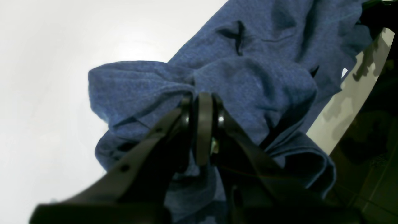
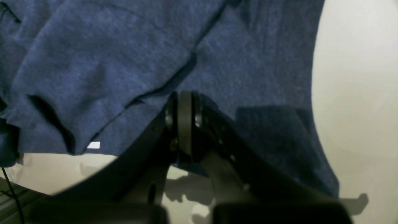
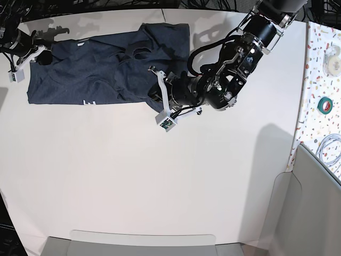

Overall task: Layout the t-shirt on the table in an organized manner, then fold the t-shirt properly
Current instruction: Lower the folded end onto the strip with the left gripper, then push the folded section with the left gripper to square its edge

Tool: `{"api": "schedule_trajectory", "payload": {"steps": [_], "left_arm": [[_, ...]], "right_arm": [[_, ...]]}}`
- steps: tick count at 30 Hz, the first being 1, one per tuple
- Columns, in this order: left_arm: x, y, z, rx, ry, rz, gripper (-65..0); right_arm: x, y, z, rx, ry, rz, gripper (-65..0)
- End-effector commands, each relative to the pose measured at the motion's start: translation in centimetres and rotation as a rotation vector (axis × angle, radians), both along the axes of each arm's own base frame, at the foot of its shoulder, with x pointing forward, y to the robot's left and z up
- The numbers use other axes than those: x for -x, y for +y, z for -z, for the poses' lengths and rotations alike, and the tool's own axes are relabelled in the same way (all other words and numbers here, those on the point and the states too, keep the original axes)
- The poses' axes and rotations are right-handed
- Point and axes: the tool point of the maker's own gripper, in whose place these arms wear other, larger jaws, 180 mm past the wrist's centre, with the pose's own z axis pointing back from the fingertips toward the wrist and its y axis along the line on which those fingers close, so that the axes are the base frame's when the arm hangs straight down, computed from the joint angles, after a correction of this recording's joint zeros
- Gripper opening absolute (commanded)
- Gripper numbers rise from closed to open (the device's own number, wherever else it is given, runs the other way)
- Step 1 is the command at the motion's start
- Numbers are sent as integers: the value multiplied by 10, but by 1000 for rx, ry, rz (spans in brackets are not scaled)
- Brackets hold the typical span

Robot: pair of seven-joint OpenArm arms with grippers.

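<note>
The right claw [image 2: 184, 124] pinches the t-shirt [image 2: 124, 62] hem.

Table [image 3: 133, 181] bare below t-shirt [image 3: 96, 74]; left arm [image 3: 224, 80] blocks right

This looks like a robotics lab or test bench. A broad, bare white surface [image 3: 160, 181] fills the base view, with bundled black cables [image 3: 133, 3] along its far edge. Beside it, a speckled strip [image 3: 324, 80] carries tape rolls [image 3: 325, 104] and a coiled cord [image 3: 331, 151].
</note>
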Motion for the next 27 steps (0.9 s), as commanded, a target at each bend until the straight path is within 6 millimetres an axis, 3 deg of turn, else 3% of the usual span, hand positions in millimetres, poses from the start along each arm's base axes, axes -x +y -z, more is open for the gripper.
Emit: {"api": "schedule_trajectory", "payload": {"steps": [1,7,17,22,27], "left_arm": [[-9,-5,-16,40,-61,21,-650],[4,-15,-23,61,-159,217,-650],[-13,-7,-54,152,-355,329,-650],[-3,-9,-61,186,-399,435,-650],[11,-6,-69,283,-338,454,-650]], "right_arm": [[-7,-4,-10,15,-36,-4,-644],[-6,-5,-9,13,-34,-2,-644],[-6,-4,-9,14,-34,-4,-644],[-7,-3,-9,12,-34,-8,-644],[-12,15,-3,-9,-21,-65,-644]]}}
